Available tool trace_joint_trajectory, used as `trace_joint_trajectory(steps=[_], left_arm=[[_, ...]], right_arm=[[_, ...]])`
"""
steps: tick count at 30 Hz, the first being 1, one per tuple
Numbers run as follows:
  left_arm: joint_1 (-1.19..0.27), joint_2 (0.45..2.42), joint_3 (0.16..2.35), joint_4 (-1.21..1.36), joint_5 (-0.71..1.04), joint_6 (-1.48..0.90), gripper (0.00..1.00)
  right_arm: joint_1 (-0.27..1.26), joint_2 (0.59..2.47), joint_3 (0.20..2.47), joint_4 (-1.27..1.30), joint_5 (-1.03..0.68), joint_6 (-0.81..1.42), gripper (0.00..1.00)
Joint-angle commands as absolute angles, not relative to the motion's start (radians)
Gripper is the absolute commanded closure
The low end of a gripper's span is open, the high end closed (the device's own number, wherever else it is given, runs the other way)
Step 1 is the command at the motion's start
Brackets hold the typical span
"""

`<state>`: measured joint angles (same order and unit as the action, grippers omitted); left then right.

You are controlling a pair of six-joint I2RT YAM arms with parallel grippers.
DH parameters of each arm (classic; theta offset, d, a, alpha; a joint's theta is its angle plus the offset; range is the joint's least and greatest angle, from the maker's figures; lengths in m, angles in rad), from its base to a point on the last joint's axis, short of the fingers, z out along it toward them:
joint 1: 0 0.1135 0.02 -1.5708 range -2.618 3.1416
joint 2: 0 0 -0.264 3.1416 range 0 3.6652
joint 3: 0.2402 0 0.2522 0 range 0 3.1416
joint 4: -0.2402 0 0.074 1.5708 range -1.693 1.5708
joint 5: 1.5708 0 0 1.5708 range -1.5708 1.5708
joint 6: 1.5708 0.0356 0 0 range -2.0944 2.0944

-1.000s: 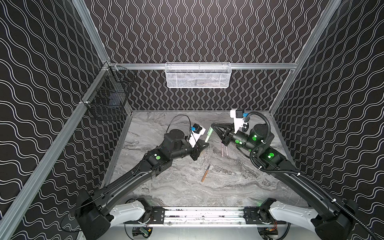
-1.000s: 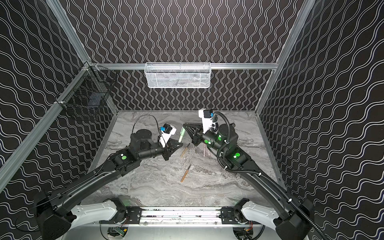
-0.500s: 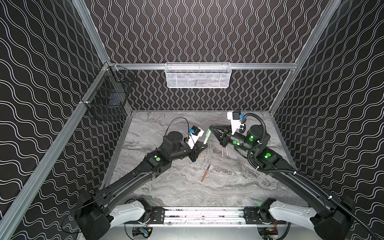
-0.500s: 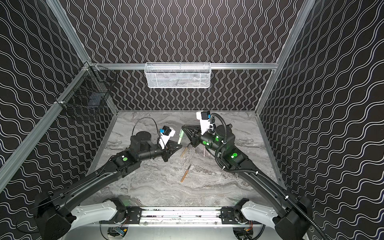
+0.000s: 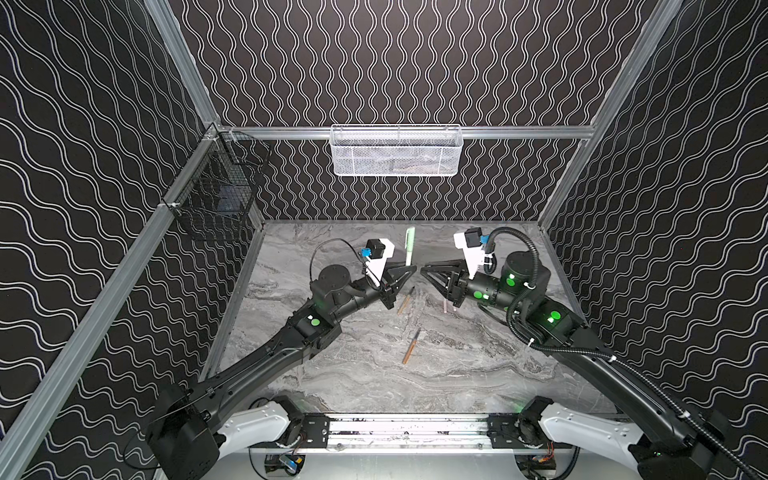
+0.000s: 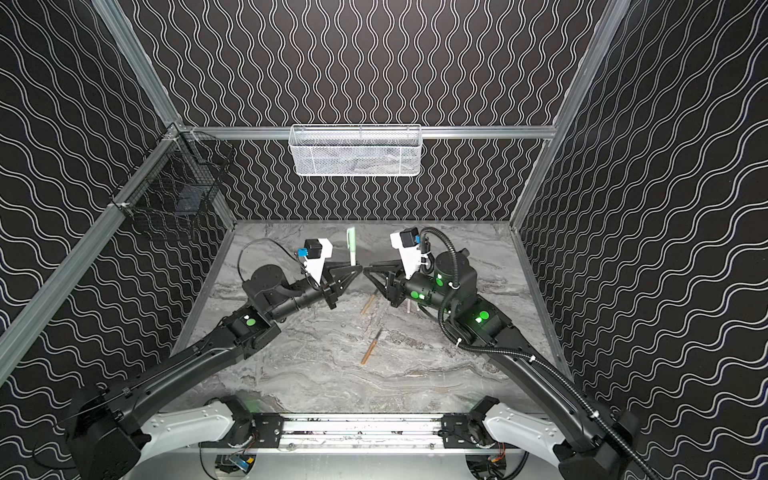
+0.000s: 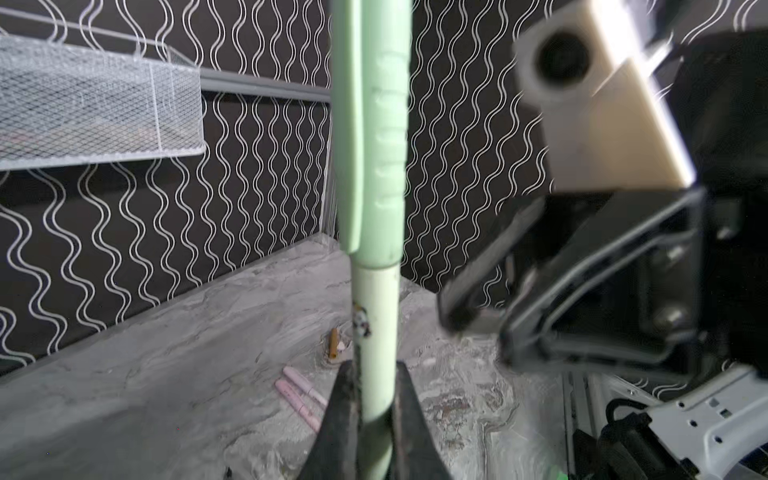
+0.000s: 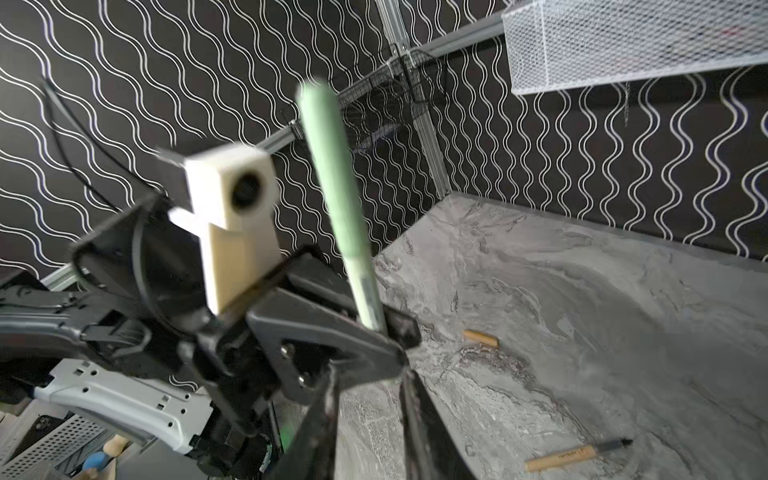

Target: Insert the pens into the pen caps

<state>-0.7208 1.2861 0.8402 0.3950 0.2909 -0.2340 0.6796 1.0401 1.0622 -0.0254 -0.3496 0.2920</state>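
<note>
In both top views the left tool (image 5: 410,270) (image 6: 358,269) is gripping the lower end of the green pen (image 5: 409,246) (image 6: 352,246), which is standing upright above its tips. The right tool (image 5: 423,271) (image 6: 366,269) is hanging just beside the left tool, tip facing tip, its jaws slightly parted and carrying nothing. One tan-orange pen (image 5: 404,301) is lying on the table (image 5: 457,374) just below the two tools, and a second tan-orange pen (image 5: 411,347) is lying farther toward the arms' bases. In the left wrist view the left tool (image 7: 372,395) is clamping the pale barrel, and the green cap (image 7: 374,124) is sitting on the pen's far end; two pink pens (image 7: 300,393) are lying side by side on the table beyond the tool, with a tan-orange cap (image 7: 333,344) near them. In the right wrist view the right tool (image 8: 368,399) is showing an empty gap between its fingers (image 8: 419,419), the green pen (image 8: 332,187) rising just ahead of it.
</note>
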Motion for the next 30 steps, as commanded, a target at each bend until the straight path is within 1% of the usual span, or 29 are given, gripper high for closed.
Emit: trace_joint_trajectory(steps=[1,4,7,10,12,18,23,30], left_arm=[[-0.721,1.287,0.814,0.452,0.283,-0.259,1.0],[-0.721,1.29,0.807,0.469,0.305,-0.277,1.0],[-0.721,1.281,0.808,0.473,0.318,-0.293,1.0],[-0.721,1.275,0.796,0.497,0.331,-0.316,1.0],[-0.722,1.279,0.793,0.511,0.339,-0.326,1.0],[-0.721,1.281,0.792,0.517,0.352,-0.335,1.0],[-0.721,1.286,0.793,0.521,0.362,-0.339,1.0],[-0.721,1.279,0.792,0.521,0.36,-0.339,1.0]], right_arm=[[0.68,1.023,1.1,-0.042,-0.301,0.265,0.67],[0.68,1.007,1.12,-0.074,-0.292,0.243,0.65],[0.68,0.991,1.109,-0.079,-0.291,0.233,0.65],[0.68,0.994,1.096,-0.073,-0.345,0.223,0.66],[0.68,1.007,1.089,-0.058,-0.382,0.224,0.66],[0.681,1.072,1.091,-0.001,-0.41,0.233,0.63],[0.686,1.126,1.102,0.051,-0.432,0.247,0.63],[0.692,1.166,1.113,0.087,-0.461,0.263,0.68]])
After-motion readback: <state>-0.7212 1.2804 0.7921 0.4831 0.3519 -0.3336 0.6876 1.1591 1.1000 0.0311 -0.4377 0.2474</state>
